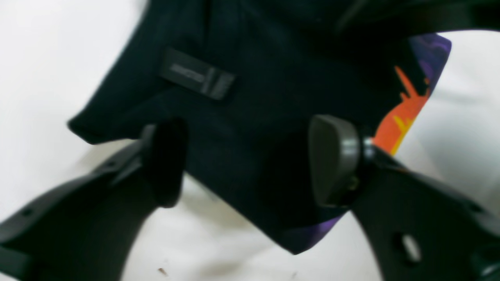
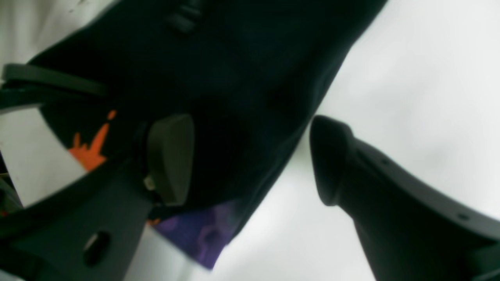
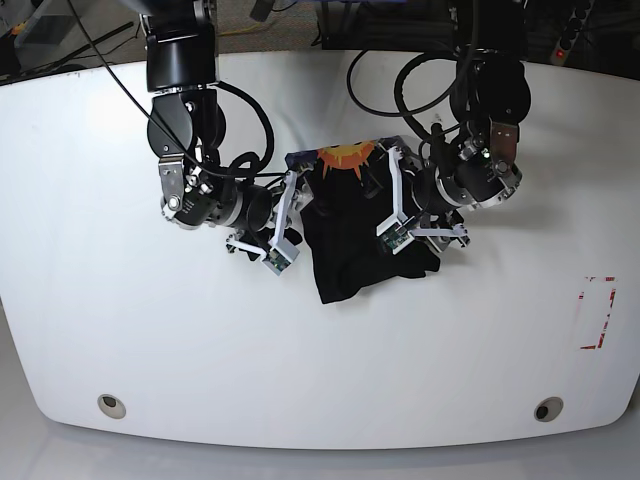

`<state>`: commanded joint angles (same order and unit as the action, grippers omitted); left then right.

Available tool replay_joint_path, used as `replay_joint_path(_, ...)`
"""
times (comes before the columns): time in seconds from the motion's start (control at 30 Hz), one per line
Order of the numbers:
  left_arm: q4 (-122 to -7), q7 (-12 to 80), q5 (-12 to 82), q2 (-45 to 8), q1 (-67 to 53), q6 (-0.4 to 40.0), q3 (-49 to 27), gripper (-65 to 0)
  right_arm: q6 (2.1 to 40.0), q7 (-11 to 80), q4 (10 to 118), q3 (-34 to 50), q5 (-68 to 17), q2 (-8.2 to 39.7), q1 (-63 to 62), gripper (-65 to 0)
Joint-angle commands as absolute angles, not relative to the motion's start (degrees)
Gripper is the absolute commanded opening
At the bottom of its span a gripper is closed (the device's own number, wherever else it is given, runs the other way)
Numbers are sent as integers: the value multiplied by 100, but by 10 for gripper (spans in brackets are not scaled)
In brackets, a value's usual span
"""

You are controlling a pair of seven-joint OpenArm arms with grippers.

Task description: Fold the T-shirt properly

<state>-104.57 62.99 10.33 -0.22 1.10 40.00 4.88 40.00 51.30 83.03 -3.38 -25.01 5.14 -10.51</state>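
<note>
Black pads of the left pincer (image 1: 250, 160) stand apart over the T-shirt (image 3: 355, 235), its cloth lying between them. The right pincer (image 2: 250, 160) gapes too, straddling the shirt's edge on the white bench (image 3: 150, 340).

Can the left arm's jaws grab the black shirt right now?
Probably yes. The left gripper is open with the shirt lying right between its jaws on the table, and nothing blocks it. The view is blurry, so actual contact is unclear.
</note>
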Motion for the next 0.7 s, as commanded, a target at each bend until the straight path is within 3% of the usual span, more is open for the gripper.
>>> replay_joint_path(0.27,-9508,5956,1033,-277,127,4000,497,-258,4000,4330,6976,-338,-2501,576,-1429,-206)
replay_joint_path(0.43,-9578,5648,1042,-391,127,4000,479,-258,4000,4330,7160,-338,-2501,611,-1429,-206)
replay_joint_path(0.7,-10862,5648,1042,-497,127,4000,479,-257,4000,5007,8171,-295,-2519,611,-1332,-206)
